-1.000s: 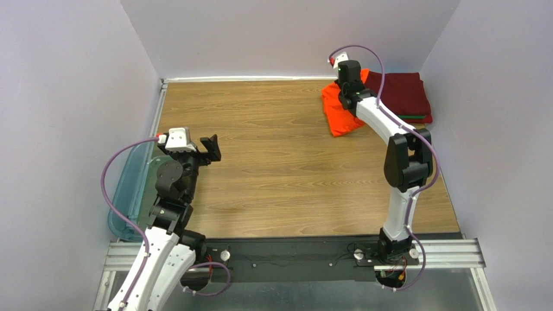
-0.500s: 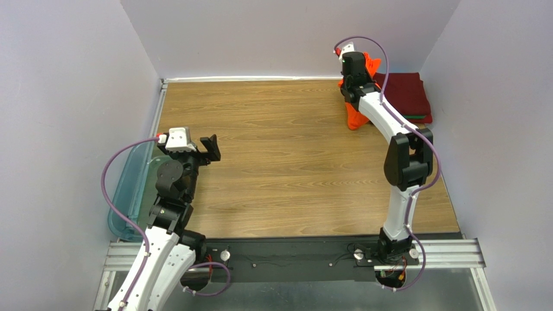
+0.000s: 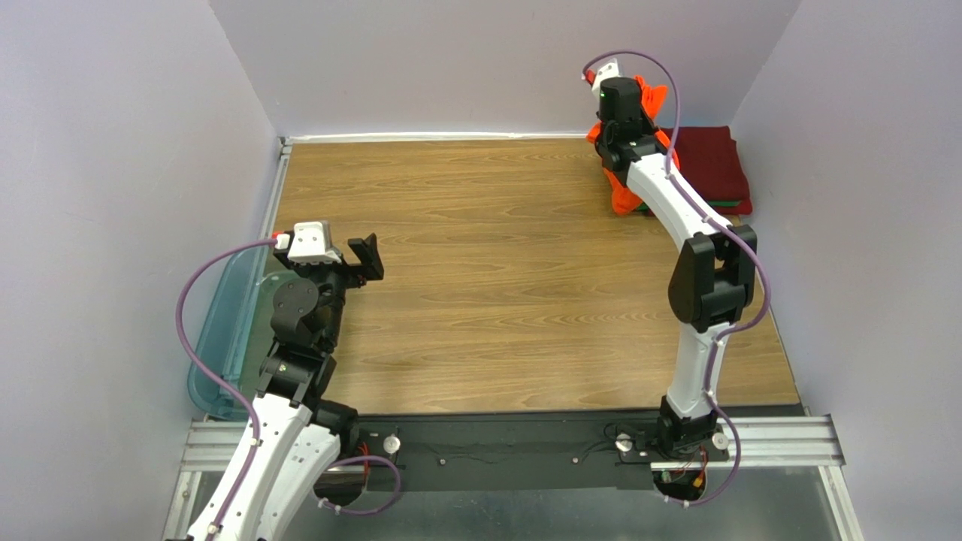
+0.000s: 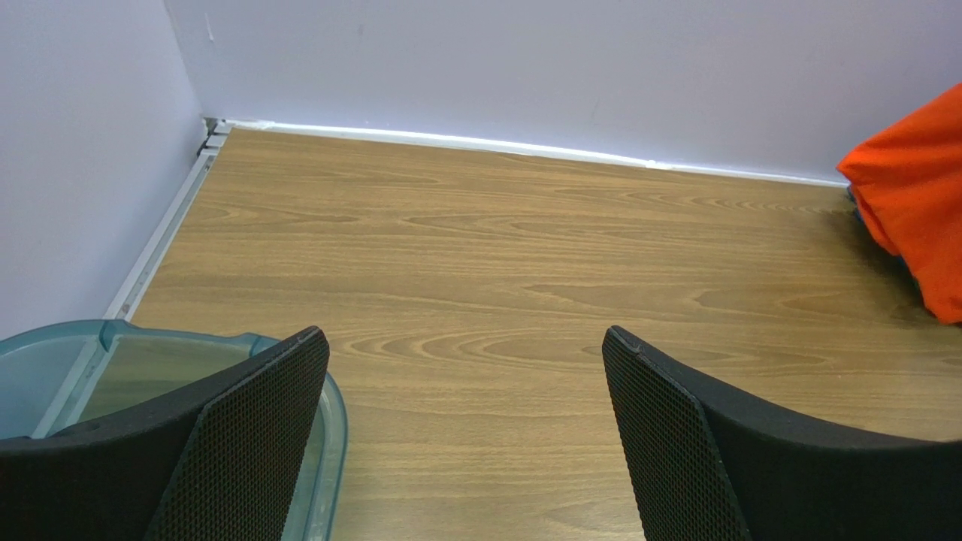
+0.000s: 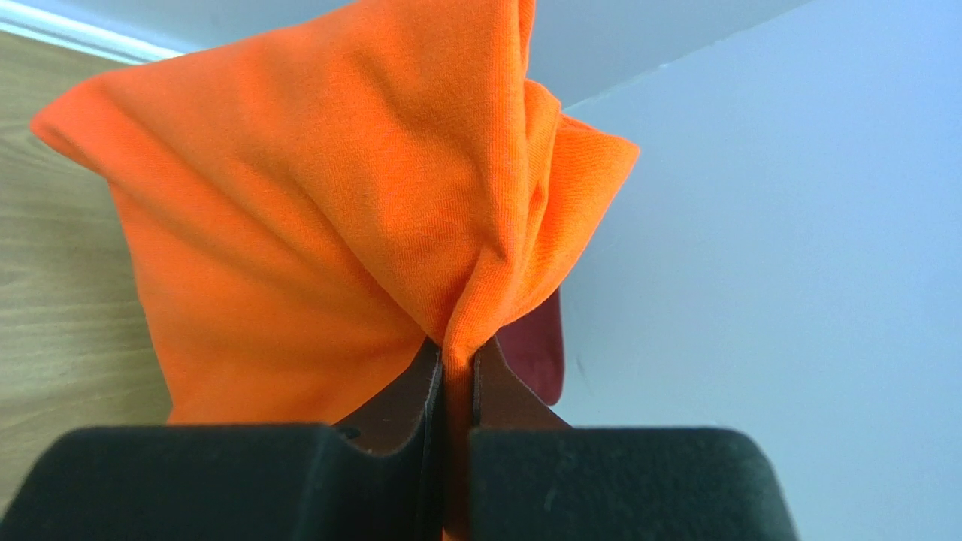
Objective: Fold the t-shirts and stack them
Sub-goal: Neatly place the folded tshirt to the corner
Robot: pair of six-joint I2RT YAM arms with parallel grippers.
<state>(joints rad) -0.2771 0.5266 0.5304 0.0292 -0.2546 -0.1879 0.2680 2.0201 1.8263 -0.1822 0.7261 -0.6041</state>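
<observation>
Pale lilac walls close in a wood-grain table [image 3: 486,282] on three sides. The right gripper [image 5: 457,363] is clenched on a pinch of the orange t-shirt [image 5: 328,214]. The cloth fans out up and away from the fingertips in the wrist view, bunched instead of flat. From above, the rest of the shirt hangs below the jaws, and its lower end reaches down beside the folded stack [image 3: 709,163]. Whether that end rests on the table or on the stack's edge cannot be told. The stack sits just to the outer side of the right jaws, in the far corner. A dark maroon tee lies on top, and thin slivers of other colours show at its near edge.

The left gripper [image 4: 461,338] stands spread wide and holds nothing. Bare wood lies between and ahead of its fingers, and a translucent blue-grey bin [image 4: 68,352] sits just under and outside its left finger.

Judging by this, several shirts are already folded and piled, and the orange one is the piece in hand. It looks crumpled in the grip, so it appears to need laying out and squaring on top of the pile, and perhaps refolding first.

No brand, label or writing can be read on the shirts, the bin or the arms.
</observation>
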